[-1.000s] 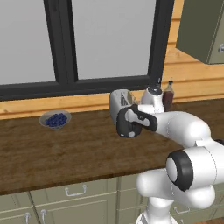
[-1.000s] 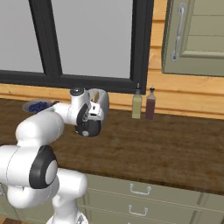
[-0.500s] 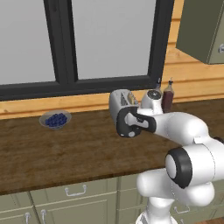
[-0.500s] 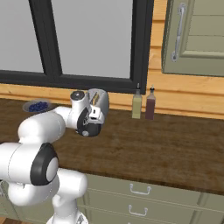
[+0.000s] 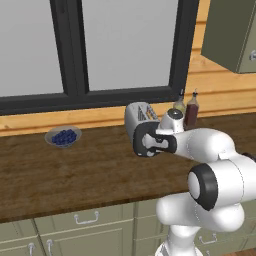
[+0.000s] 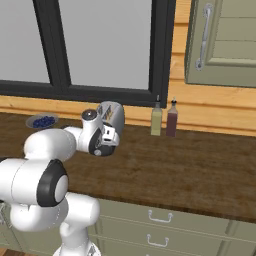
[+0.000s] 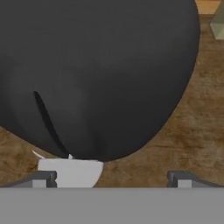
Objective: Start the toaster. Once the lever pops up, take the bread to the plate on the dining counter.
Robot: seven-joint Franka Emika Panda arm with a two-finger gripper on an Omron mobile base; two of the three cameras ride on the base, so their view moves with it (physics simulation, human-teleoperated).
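Toaster [image 5: 138, 118] near counter's [image 5: 60, 172] back edge, claw [image 7: 111, 178] (jaws wide apart) against its black end panel [image 7: 96, 74]

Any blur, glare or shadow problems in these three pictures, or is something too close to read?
Left base view: sharp, flat even light, no glare; the small rounded silver-grey toaster reads clearly behind the white arm. Right base view: equally sharp; the grey glass bowl of blueberries is small but legible. Hand view: the toaster's black end panel looms so close that it shows as a dark featureless mass; open gripper.

Toaster [image 5: 139, 116] left of 2 bottles [image 5: 186, 107]
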